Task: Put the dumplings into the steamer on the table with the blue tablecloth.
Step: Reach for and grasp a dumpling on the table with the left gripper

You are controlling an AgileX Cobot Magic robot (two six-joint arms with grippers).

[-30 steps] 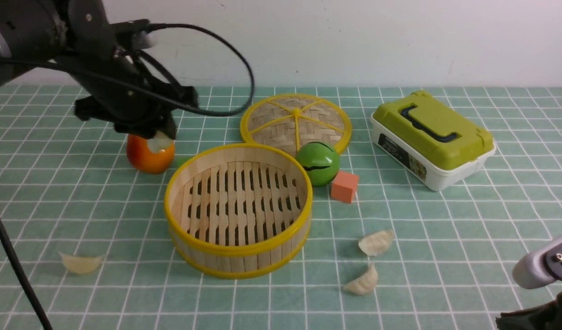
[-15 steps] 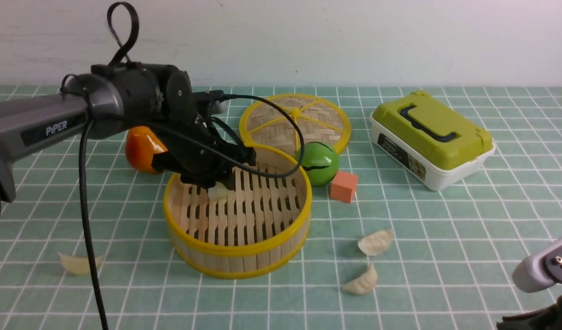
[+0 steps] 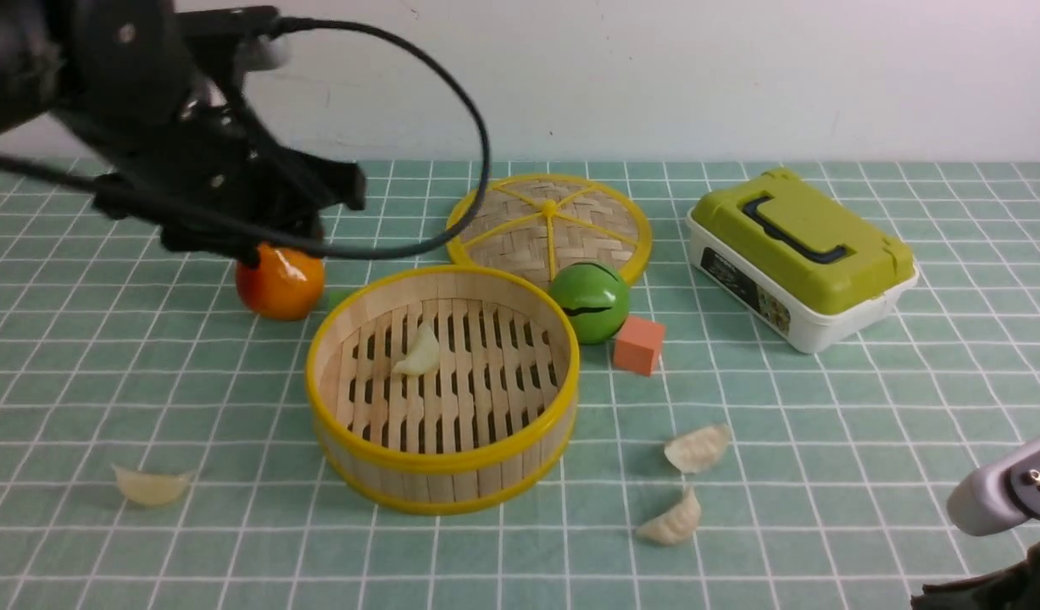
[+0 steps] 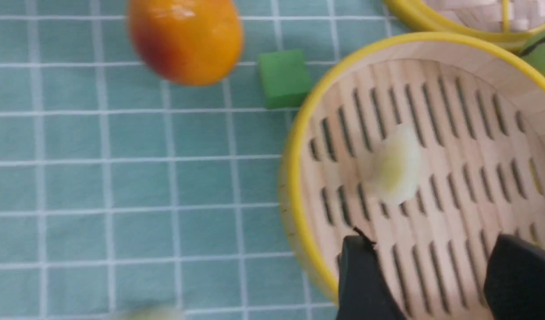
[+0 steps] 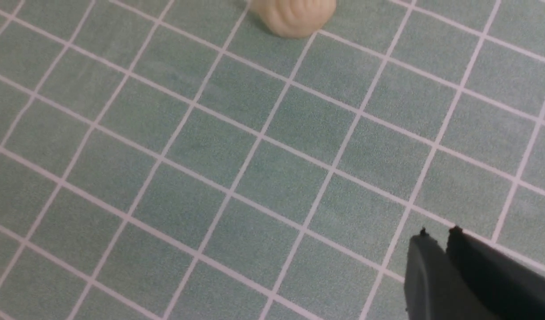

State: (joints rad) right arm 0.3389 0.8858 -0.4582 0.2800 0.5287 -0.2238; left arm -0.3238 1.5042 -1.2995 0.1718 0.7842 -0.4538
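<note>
The steamer stands mid-table on the blue tablecloth. One dumpling lies on its slatted floor and also shows in the left wrist view. Three more dumplings rest on the cloth: one front left and two front right. My left gripper hangs open above the steamer's near-left part, with nothing between its fingers. My right gripper is shut and empty, low over bare cloth at the front right, a dumpling some way from it.
An orange-red fruit and a small green block sit left of the steamer. Behind it lies the woven lid. A green ball, an orange cube and a green-lidded box stand to the right.
My left gripper carried a dumpling down into the steamer, opened and left it there, then rose back up to the left. The right arm has barely moved.
</note>
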